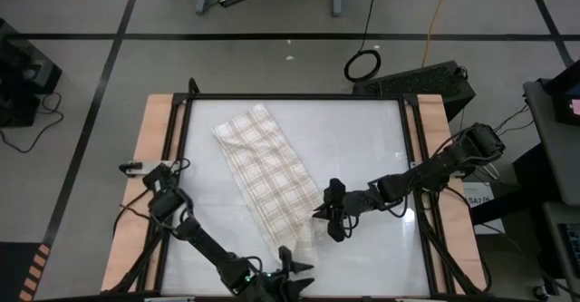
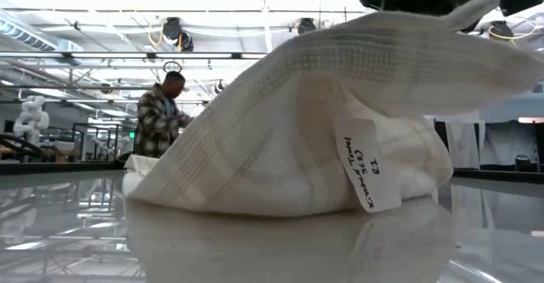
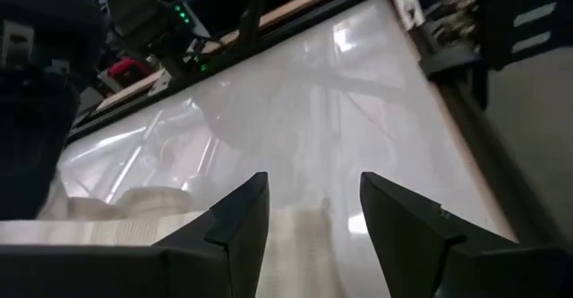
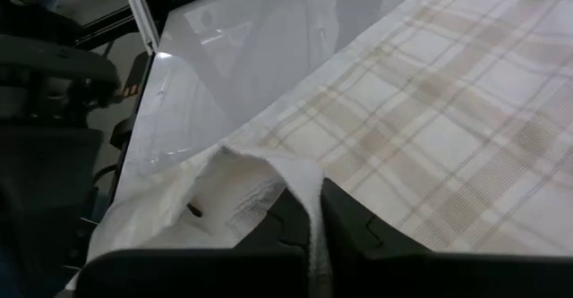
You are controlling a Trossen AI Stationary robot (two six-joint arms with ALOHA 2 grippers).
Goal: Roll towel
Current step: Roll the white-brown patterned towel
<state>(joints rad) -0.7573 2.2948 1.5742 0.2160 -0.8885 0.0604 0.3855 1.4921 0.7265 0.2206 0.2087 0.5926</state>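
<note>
- Diagonally across the white table (image 1: 381, 130), from its far-left part toward the near edge, lies the cream-white, tan-plaid cloth towel (image 1: 267, 170).
- Right gripper (image 1: 323, 213) is clenched on the towel's lifted near end.
- Left gripper (image 1: 292, 264), at the near edge, is released, fingers (image 3: 235, 222) apart.

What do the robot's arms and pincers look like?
Both arms are black, jointed and slim, with thin black cables running along them. The left pincer has two dark, wedge-shaped fingers. The right pincer has the same dark, blocky fingers. Small green lights glow near the left arm's wrist.
</note>
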